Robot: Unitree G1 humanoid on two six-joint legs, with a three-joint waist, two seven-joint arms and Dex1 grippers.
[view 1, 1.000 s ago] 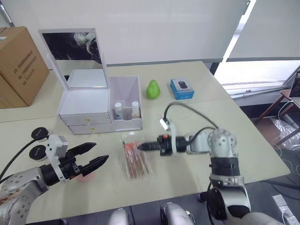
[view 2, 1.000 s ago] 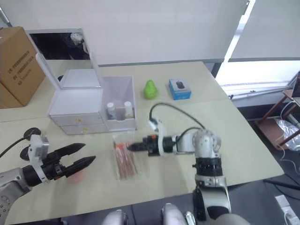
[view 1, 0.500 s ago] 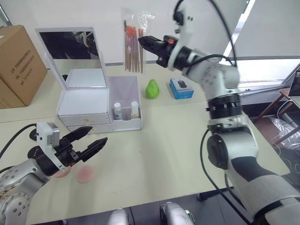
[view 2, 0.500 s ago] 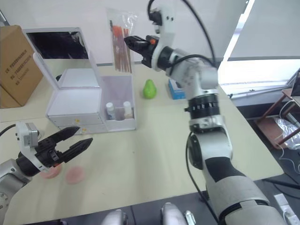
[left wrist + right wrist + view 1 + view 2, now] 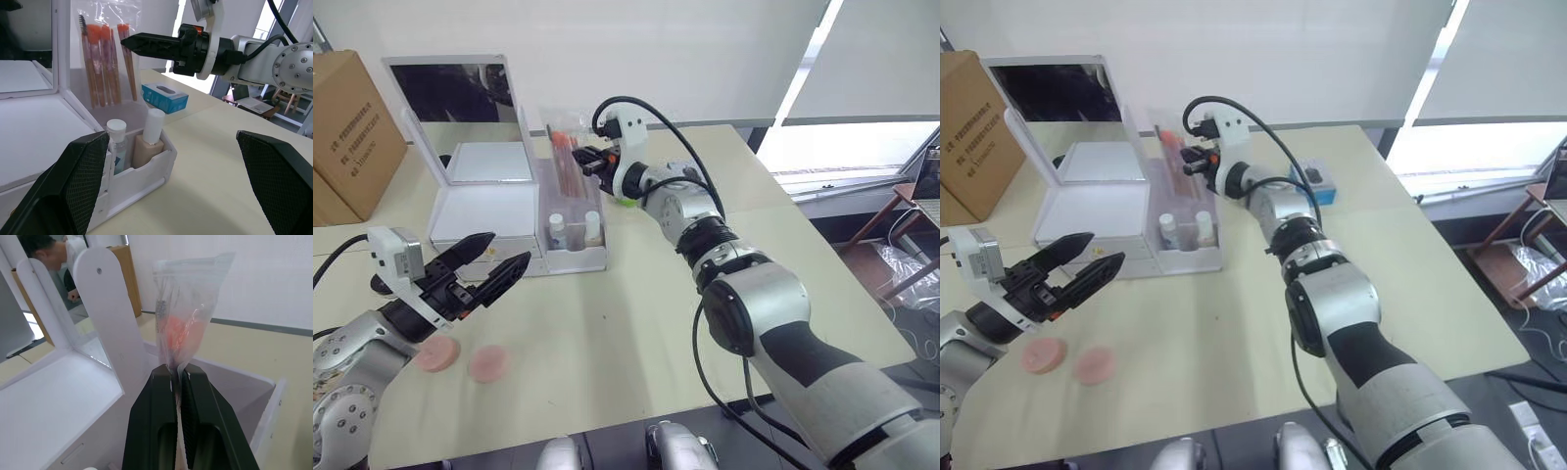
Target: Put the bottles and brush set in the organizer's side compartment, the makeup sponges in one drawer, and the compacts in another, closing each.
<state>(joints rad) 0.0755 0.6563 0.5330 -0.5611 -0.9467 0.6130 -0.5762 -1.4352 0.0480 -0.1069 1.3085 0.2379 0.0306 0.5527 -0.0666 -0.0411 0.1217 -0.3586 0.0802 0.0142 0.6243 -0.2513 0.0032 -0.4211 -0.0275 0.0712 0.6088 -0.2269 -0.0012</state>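
The right hand [image 5: 128, 42] pinched the brush set [image 5: 105, 63] upright, hanging into the side compartment [image 5: 578, 211]; the left hand [image 5: 487, 269] was spread.

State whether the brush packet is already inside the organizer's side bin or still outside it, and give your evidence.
Partly in, not released. The brush packet hangs upright with its lower end inside the side bin, behind two bottles, pinched by the right gripper.

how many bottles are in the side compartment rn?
2. A clear bottle with a white cap and a tan bottle stand side by side at the front of the side compartment. The brush set hangs behind them; nothing more shows there.
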